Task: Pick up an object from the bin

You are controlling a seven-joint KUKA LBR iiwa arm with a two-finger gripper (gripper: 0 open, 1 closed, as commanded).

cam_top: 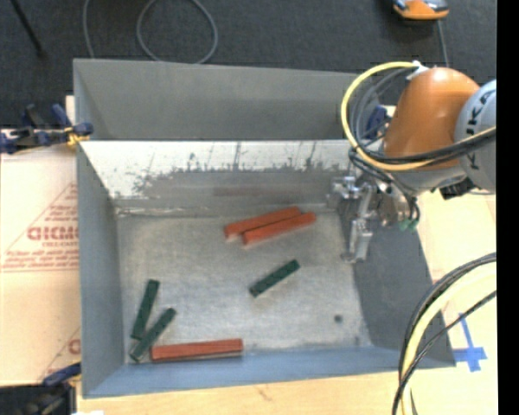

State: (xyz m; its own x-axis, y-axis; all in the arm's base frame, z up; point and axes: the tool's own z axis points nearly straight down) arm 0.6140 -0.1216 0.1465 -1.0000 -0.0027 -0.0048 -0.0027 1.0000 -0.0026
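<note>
Two orange-red bars (pixel 270 225) lie just left of the pincer (pixel 356 247).

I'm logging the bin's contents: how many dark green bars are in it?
3. One green bar lies mid-floor. A second green bar and a third green bar lie together in the lower left corner, by a red bar.

1. Red-brown bars (pixel 261 221): three. Two lie touching, side by side, near the middle of the bin (pixel 242 111); the third red-brown bar (pixel 196 349) lies alone by the near wall.
2. Dark green bars (pixel 273 277): three. One lies alone near the middle; the other two dark green bars (pixel 144 308) lie together in the near left corner.
3. Bins: one, of grey metal.
</note>
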